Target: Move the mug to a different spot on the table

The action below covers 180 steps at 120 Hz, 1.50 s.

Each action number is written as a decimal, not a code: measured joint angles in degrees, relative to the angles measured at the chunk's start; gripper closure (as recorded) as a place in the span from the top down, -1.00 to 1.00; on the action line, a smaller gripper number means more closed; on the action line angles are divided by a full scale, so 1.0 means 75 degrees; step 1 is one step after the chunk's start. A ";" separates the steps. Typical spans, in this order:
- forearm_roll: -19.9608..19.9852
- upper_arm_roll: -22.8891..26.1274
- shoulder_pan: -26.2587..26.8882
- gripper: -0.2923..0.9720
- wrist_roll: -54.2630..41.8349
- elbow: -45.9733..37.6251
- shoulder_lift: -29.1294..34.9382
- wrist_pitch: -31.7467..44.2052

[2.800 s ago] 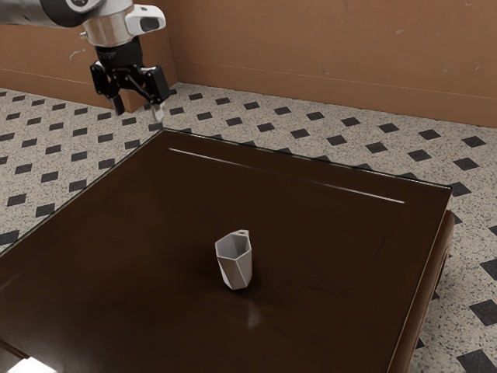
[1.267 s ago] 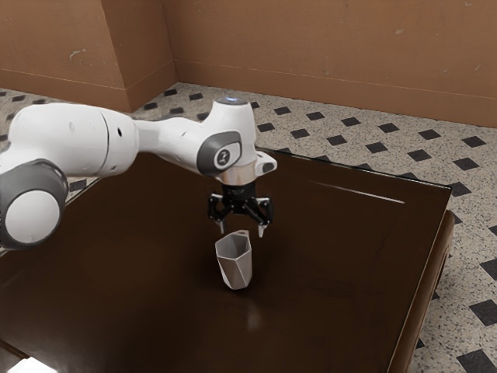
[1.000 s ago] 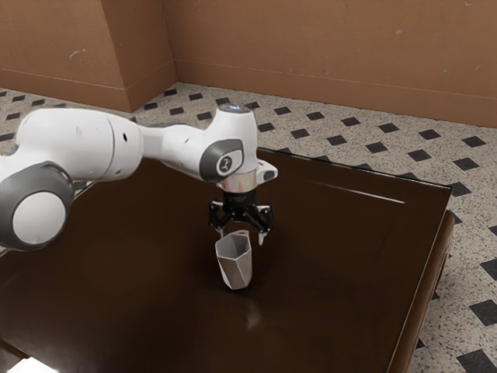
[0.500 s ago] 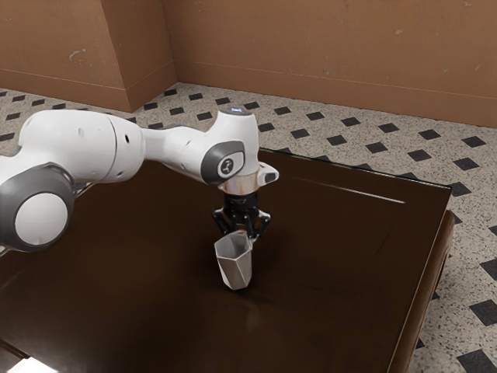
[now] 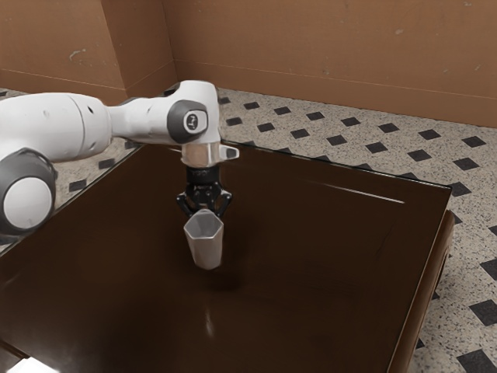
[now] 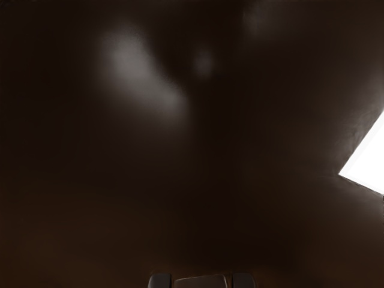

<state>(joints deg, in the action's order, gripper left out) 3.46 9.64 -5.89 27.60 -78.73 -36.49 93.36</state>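
The grey faceted mug (image 5: 205, 240) hangs upright a little above the dark table (image 5: 326, 256), toward the exterior view's left of the middle. My black gripper (image 5: 203, 210) is shut on the mug's far rim from above. A dark shadow lies on the tabletop just below and to the right of the mug. In the wrist view the mug's rim (image 6: 201, 281) sits between my fingertips (image 6: 159, 280), with the glossy tabletop (image 6: 180, 180) beyond.
The table's far edge (image 5: 311, 175) and right edge (image 5: 423, 295) border a chequered floor (image 5: 388, 136). A brown wall (image 5: 349, 47) stands behind. My white arm (image 5: 93, 128) reaches in from the exterior view's left over the table's corner.
My gripper came down from the far left, closed on the mug's rim, then lifted it and carried it toward the exterior view's left.
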 joint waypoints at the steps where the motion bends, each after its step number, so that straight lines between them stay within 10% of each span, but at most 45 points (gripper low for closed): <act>1: 0.0009 -0.0001 -0.0024 -0.60 -0.0020 0.0016 -0.0004 -0.0044; 156: -0.0085 -0.0175 -0.0364 -0.59 -0.2116 0.2619 -0.2222 -0.0275; 180: -0.0005 -0.0174 -0.0370 0.05 -0.2215 0.2619 -0.2223 -0.0099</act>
<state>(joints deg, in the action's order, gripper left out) 3.42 8.34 -8.66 10.99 -59.09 -53.16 92.61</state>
